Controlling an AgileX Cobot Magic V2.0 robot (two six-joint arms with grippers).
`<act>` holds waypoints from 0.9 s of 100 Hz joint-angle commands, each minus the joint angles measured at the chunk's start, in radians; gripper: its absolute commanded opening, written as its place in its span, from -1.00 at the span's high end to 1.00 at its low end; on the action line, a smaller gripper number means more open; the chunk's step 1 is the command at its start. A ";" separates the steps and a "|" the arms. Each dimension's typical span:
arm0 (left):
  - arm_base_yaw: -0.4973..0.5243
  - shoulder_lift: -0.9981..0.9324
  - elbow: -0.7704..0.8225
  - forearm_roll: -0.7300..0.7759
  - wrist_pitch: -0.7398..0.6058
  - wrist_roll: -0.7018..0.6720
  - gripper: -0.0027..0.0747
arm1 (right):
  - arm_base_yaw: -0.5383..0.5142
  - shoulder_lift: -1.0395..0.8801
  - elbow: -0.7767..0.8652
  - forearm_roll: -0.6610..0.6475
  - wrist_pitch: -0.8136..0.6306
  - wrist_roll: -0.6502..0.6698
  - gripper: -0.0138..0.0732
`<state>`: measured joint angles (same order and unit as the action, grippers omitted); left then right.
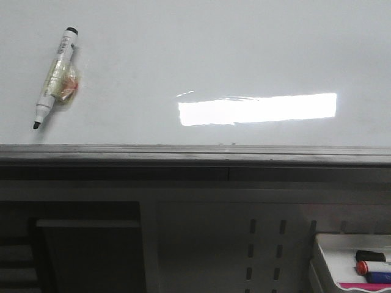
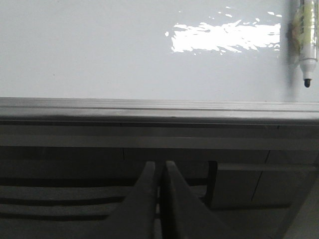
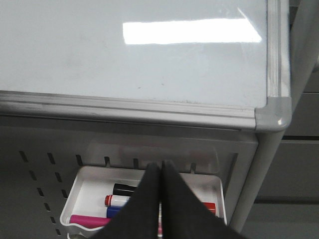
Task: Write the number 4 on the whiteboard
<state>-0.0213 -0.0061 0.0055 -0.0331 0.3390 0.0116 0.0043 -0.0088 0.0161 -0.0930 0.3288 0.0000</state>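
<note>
The whiteboard [image 1: 201, 61] is glossy white with a grey frame edge [image 1: 195, 152] and a bright glare strip. No number 4 shows on it. A white marker [image 1: 56, 74] with an uncapped black tip and tape round its middle lies on the board at the far left; it also shows in the left wrist view [image 2: 305, 40]. My left gripper [image 2: 159, 167] is shut and empty, below the board's near edge. My right gripper [image 3: 161, 165] is shut and empty, above the tray below the board's right corner. Neither gripper shows in the front view.
A small white tray [image 1: 342, 244] hangs below the board at the right and holds several markers [image 3: 117, 200], red, blue, black and pink. A perforated grey panel [image 1: 263, 250] and a dark shelf [image 1: 85, 244] lie under the board. The board's right corner [image 3: 274, 117] is rounded grey.
</note>
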 commanded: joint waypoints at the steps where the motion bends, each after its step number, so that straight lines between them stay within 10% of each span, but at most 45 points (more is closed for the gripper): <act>1: 0.004 -0.024 0.032 -0.009 -0.048 -0.001 0.98 | -0.006 -0.017 0.018 0.000 -0.019 0.000 0.83; 90: 0.004 -0.024 0.032 0.082 -0.118 -0.001 0.98 | -0.006 -0.017 0.018 0.000 -0.025 0.000 0.83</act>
<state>-0.0213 -0.0061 0.0055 0.0449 0.3071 0.0116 0.0043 -0.0088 0.0161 -0.0914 0.3288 0.0000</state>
